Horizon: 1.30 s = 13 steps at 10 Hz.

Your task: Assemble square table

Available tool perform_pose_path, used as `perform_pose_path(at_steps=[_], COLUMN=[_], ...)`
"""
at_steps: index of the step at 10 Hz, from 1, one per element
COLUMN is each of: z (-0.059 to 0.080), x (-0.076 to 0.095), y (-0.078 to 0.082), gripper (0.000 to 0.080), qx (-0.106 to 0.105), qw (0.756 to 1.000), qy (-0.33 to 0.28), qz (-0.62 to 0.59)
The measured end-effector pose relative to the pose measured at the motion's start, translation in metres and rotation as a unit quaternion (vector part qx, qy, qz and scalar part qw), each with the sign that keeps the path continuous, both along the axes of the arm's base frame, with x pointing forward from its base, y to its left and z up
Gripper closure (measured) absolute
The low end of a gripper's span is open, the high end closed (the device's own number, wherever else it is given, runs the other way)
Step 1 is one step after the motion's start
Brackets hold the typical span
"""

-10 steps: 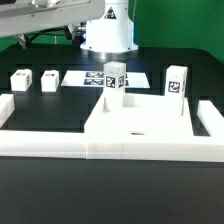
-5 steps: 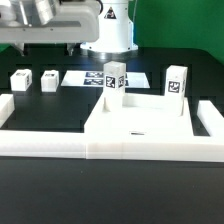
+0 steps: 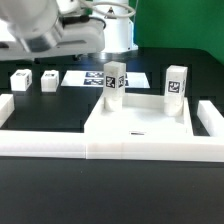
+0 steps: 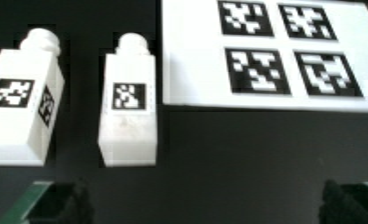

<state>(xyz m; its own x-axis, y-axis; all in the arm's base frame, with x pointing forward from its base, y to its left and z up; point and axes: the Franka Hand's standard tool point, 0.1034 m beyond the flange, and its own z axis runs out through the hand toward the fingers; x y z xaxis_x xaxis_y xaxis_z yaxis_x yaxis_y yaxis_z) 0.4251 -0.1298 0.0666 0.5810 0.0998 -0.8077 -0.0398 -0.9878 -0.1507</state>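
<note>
The white square tabletop (image 3: 140,128) lies flat against the front border wall. Two tagged white legs stand upright at its far corners, one (image 3: 115,80) toward the exterior view's left and one (image 3: 177,82) toward its right. Two more legs (image 3: 20,80) (image 3: 49,79) lie loose on the black table at the exterior view's left. The wrist view looks down on them side by side (image 4: 24,95) (image 4: 128,100). My gripper (image 4: 202,205) hangs open above the table near these loose legs. Nothing is between its dark fingertips (image 4: 56,203).
The marker board (image 3: 95,77) (image 4: 279,50) lies flat next to the loose legs. A low white border wall (image 3: 40,143) runs along the front and turns up both sides. My arm (image 3: 45,30) fills the exterior view's upper left.
My arm has moved slightly toward the exterior view's right and come lower, over the two loose legs. The jaws stayed open. No part has moved.
</note>
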Motion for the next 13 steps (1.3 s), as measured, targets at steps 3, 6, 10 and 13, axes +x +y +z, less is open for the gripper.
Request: perform_pose_path(at_steps=[3,6,10,13], z=[-0.017,-0.02,-0.031,-0.045], x=[-0.003,-0.001,-0.006,-0.029], y=[-0.018,-0.017,-0.018,-0.015], gripper=[0.0151,0.0151,0.0151,0.0151], qx=[0.012,0.013,-0.003,-0.002], qw=[0.999,0.999,0.999,0.999], qy=[0.027,0.02,0.007,-0.006], qz=[0.035,0.037,0.039,0.042])
